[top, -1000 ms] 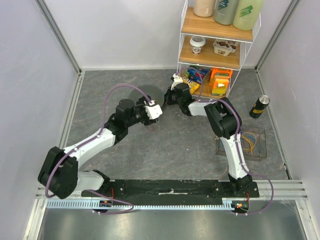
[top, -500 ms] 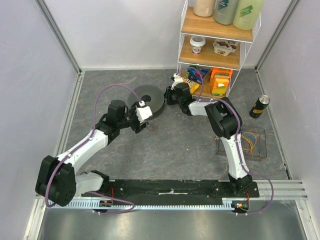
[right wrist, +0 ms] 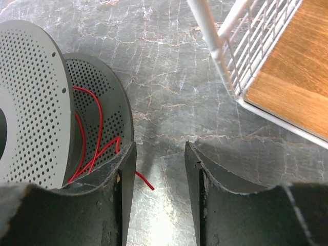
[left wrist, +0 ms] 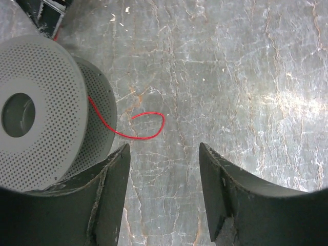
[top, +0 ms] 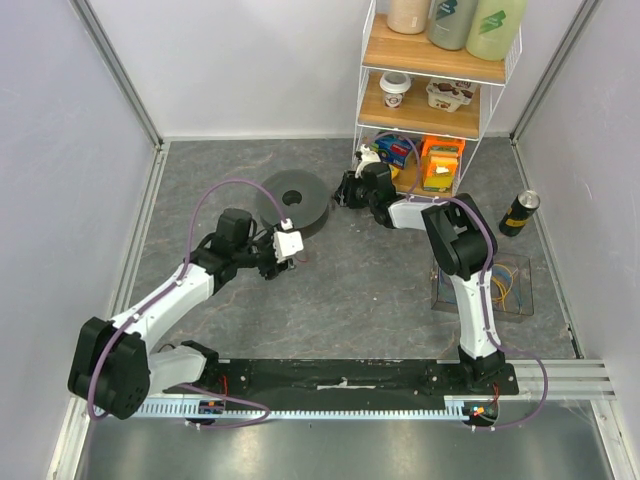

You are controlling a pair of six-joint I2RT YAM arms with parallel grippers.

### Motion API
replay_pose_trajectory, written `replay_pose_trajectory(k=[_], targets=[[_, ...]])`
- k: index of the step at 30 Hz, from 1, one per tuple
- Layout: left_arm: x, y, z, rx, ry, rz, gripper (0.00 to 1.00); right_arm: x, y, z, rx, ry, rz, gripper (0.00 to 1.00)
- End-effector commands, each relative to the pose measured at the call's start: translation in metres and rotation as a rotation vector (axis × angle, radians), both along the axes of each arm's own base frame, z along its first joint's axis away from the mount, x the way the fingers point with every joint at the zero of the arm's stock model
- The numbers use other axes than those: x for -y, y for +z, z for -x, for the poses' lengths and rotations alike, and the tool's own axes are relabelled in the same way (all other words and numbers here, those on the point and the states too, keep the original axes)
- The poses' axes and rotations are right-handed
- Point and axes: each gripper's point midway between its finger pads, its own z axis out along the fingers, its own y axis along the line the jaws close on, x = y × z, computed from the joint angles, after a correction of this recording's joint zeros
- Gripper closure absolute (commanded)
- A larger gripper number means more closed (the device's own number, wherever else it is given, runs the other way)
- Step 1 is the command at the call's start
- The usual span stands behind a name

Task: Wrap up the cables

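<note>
Left wrist view is showing the red cable (left wrist: 149, 134) looping limp off the spool (left wrist: 46, 77) (light and floppy, probably; pinch the loop); left gripper (left wrist: 163, 154) and right gripper (right wrist: 160, 154) are holding jaws apart, empty.

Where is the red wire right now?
The red wire is partly wound on the dark grey spool; in the left wrist view its loose end loops on the table right of the spool, ahead of the open left gripper.

Overhead view, wrist close-ups sharing spool (left wrist: 51, 87)
</note>
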Motion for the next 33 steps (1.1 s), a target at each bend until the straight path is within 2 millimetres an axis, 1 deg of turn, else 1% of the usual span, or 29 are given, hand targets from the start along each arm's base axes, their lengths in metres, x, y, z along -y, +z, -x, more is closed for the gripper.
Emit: replay_pose_trajectory(k=[1, 6, 8, 11, 13, 16, 19, 23, 26, 28, 30, 33], targets=[[0.007, -0.011, 0.008, -0.005, -0.087, -0.038, 0.39, 0.008, 0.021, 0.003, 0.023, -0.013, 0.010, 0.49], [0.013, -0.025, -0.003, 0.008, -0.064, -0.088, 0.41, 0.013, 0.022, 0.009, 0.014, -0.014, 0.012, 0.49], [0.016, -0.026, -0.009, 0.027, -0.052, -0.099, 0.42, 0.014, 0.024, 0.011, 0.013, -0.013, 0.011, 0.49], [0.015, -0.032, -0.015, 0.028, -0.033, -0.128, 0.42, 0.015, 0.028, 0.014, 0.016, -0.012, 0.012, 0.46], [0.014, -0.035, -0.015, 0.020, -0.023, -0.134, 0.39, 0.017, 0.031, 0.015, 0.016, -0.014, 0.015, 0.43], [0.013, -0.032, -0.012, 0.014, -0.019, -0.130, 0.35, 0.020, 0.038, 0.018, 0.024, -0.013, 0.020, 0.41], [0.009, -0.024, -0.008, 0.011, 0.000, -0.119, 0.29, 0.023, 0.049, 0.023, 0.030, -0.006, 0.020, 0.36], [0.004, -0.014, 0.004, 0.010, 0.009, -0.104, 0.18, 0.028, 0.061, 0.035, 0.040, 0.004, 0.026, 0.29], [0.000, -0.003, 0.010, -0.001, 0.028, -0.083, 0.15, 0.033, 0.073, 0.046, 0.051, 0.011, 0.039, 0.26], [-0.003, 0.006, 0.013, -0.003, 0.044, -0.070, 0.13, 0.038, 0.081, 0.052, 0.061, 0.013, 0.049, 0.24], [-0.007, 0.020, 0.016, 0.002, 0.062, -0.048, 0.11, 0.041, 0.087, 0.061, 0.065, 0.019, 0.058, 0.23], [-0.013, 0.042, 0.017, -0.013, 0.114, -0.009, 0.10, 0.048, 0.106, 0.072, 0.090, 0.027, 0.065, 0.22]])
